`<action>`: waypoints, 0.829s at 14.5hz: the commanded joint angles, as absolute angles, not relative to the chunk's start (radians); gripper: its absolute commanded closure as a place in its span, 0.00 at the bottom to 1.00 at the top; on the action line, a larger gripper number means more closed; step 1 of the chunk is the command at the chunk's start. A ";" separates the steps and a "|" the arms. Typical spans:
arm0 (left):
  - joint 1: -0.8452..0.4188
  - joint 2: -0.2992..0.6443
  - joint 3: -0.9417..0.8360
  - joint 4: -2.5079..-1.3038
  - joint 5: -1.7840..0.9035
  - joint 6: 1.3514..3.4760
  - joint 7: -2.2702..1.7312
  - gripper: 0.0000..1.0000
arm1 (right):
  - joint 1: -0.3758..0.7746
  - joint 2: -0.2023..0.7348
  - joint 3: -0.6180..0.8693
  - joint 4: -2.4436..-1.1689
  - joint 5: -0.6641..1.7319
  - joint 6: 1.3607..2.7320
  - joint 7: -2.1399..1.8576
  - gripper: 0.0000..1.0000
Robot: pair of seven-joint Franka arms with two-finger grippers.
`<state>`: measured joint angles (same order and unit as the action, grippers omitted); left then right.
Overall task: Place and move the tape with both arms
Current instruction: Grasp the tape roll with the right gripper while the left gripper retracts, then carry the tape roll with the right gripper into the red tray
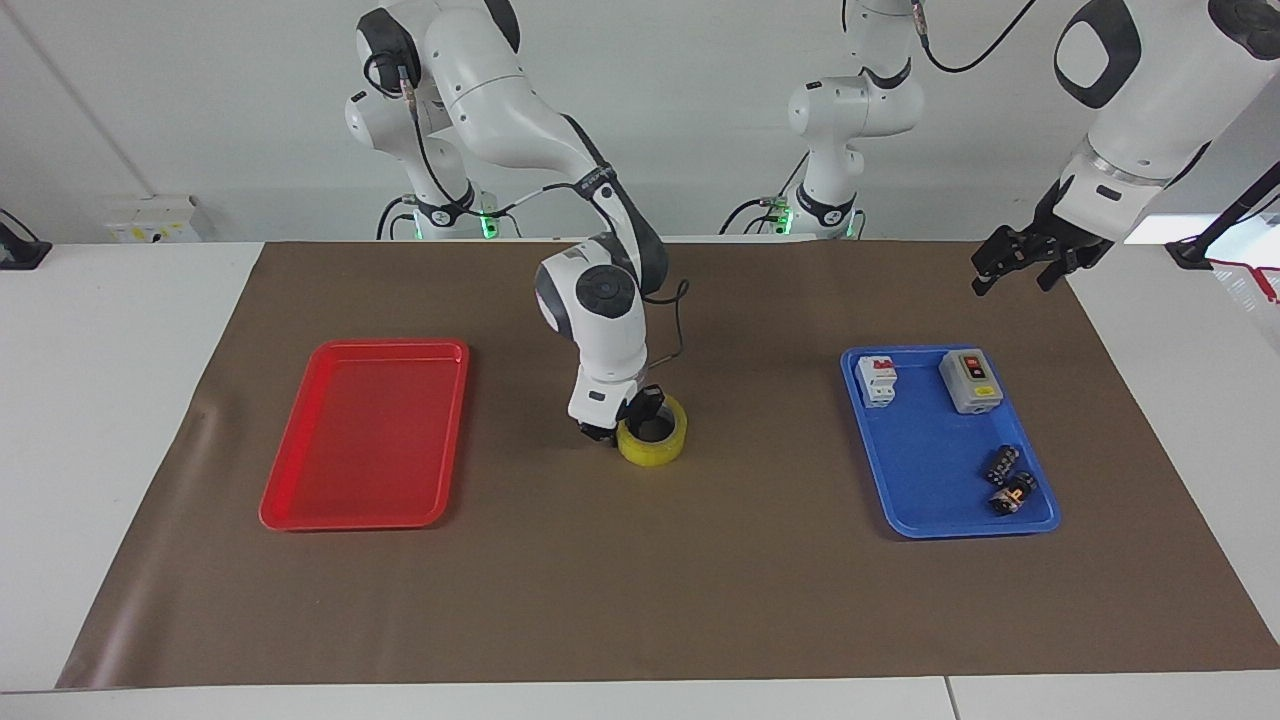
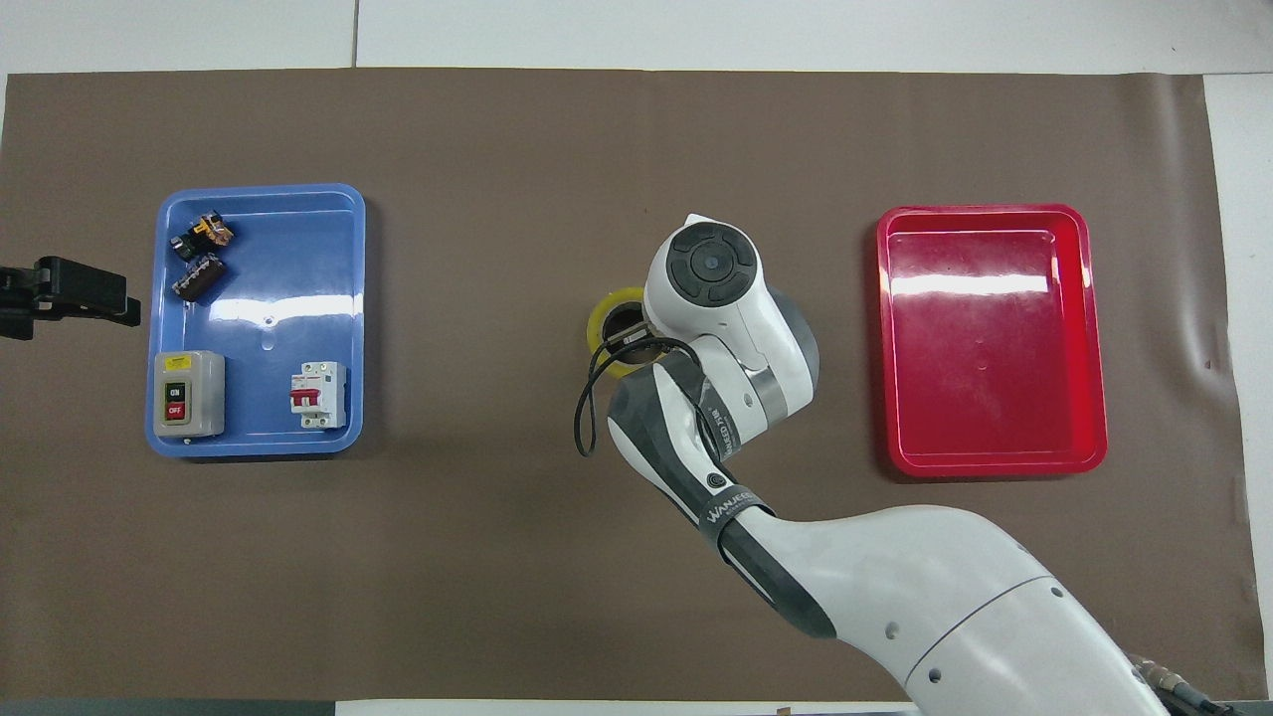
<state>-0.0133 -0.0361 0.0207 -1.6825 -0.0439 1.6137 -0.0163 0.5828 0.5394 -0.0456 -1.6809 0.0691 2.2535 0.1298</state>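
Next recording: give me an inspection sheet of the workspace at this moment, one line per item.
Surface: brown mat on a white table.
Job's things: yellow tape lies flat mid-mat, between the red tray and the blue tray.
Clutter: grey switch box, white breaker, two small dark parts, all in the blue tray.
Grippers: right hand closing on the tape's wall; left hand open, waiting in the air beside the blue tray.
Cables: black loop off the right wrist.
Surroundings: two smaller arms by the wall.
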 commanded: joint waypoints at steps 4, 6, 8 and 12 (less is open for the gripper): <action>-0.015 -0.072 0.017 -1.733 -0.017 1.626 -0.002 0.00 | 0.568 0.540 -0.038 -1.585 0.049 2.116 0.114 1.00; -0.015 -0.072 0.017 -1.735 -0.017 1.626 -0.003 0.00 | 0.520 0.525 -0.041 -1.534 0.035 2.036 0.114 1.00; -0.015 -0.072 0.017 -1.735 -0.017 1.625 -0.002 0.00 | 0.470 0.494 -0.044 -1.487 0.028 1.942 0.114 1.00; -0.015 -0.074 0.014 -1.733 -0.017 1.624 -0.002 0.00 | 0.284 0.376 -0.044 -1.506 0.028 1.841 -0.062 1.00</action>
